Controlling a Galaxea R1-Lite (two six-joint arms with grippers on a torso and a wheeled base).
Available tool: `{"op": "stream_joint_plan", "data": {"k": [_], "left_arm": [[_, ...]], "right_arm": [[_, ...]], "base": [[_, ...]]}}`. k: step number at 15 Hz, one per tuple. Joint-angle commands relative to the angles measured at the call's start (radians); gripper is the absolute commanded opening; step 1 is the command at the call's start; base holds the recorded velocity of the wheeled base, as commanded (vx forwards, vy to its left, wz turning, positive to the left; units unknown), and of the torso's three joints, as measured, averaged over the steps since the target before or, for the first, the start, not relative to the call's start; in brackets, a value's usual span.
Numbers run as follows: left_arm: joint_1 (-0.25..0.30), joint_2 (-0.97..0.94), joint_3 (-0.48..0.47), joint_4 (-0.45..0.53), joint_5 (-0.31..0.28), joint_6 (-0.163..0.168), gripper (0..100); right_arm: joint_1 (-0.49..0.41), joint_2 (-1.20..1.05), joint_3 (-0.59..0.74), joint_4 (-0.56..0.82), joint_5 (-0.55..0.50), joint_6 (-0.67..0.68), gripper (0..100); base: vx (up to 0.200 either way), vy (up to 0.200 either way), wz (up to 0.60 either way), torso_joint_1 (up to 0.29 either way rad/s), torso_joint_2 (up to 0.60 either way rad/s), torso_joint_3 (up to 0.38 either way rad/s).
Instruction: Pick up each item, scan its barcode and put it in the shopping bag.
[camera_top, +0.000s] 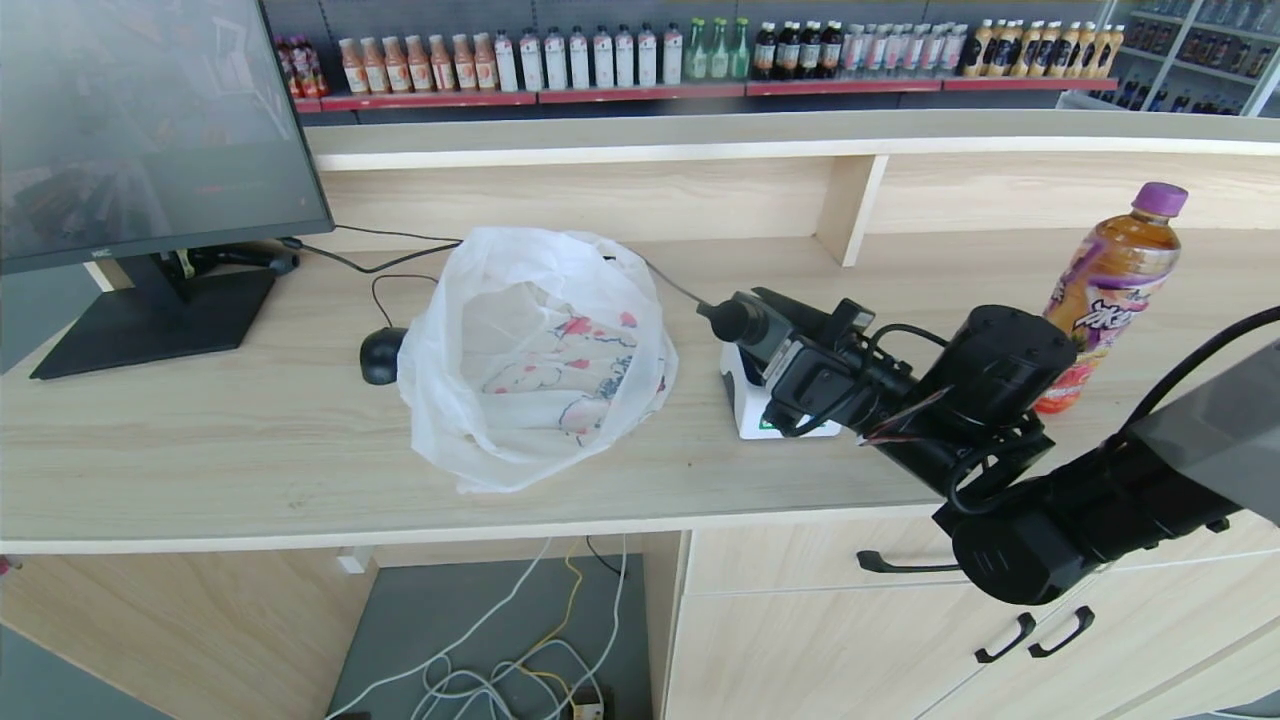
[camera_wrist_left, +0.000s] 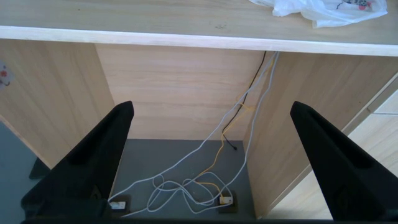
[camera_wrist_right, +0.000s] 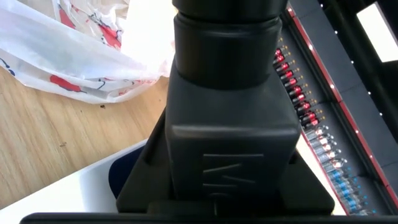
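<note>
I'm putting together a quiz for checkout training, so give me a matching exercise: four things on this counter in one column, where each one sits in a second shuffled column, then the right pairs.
Things:
1. shopping bag
2. bottle
3. mouse
4. monitor

Places:
A. upright, at the right end of the counter
B. at the left end, on a black stand
C. in the middle, mouth open
D. close beside the bag, on its left

Pairs: 1-C, 2-A, 3-D, 4-B

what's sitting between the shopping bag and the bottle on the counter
A barcode scanner in its white stand sits between the shopping bag and the bottle, nearer the bag; the head view shows it.
</note>
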Motion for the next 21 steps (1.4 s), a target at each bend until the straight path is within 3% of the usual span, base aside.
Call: {"op": "stream_joint_plan", "data": {"k": [1, 13, 17, 21], "left_arm": [[0.001, 0.0, 0.0, 0.0, 0.0, 0.0, 100], [0.001, 0.0, 0.0, 0.0, 0.0, 0.0, 100], [0.001, 0.0, 0.0, 0.0, 0.0, 0.0, 100], [0.001, 0.0, 0.0, 0.0, 0.0, 0.0, 100]], "right_arm": [[0.0, 0.004, -0.003, 0.001, 0.001, -0.001, 0], [0.042, -0.079, 0.008, -0.004, -0.075, 0.108, 0], [0.071, -0.151, 0.066, -0.005, -0.17, 0.22, 0], [0.112, -0.16, 0.093, -0.087, -0.263, 0.418, 0]], "base": [[0.0, 0.0, 0.0, 0.0, 0.0, 0.0], [0.0, 0.0, 0.0, 0.0, 0.0, 0.0], [0.0, 0.0, 0.0, 0.0, 0.0, 0.0], [0.0, 0.0, 0.0, 0.0, 0.0, 0.0]]}}
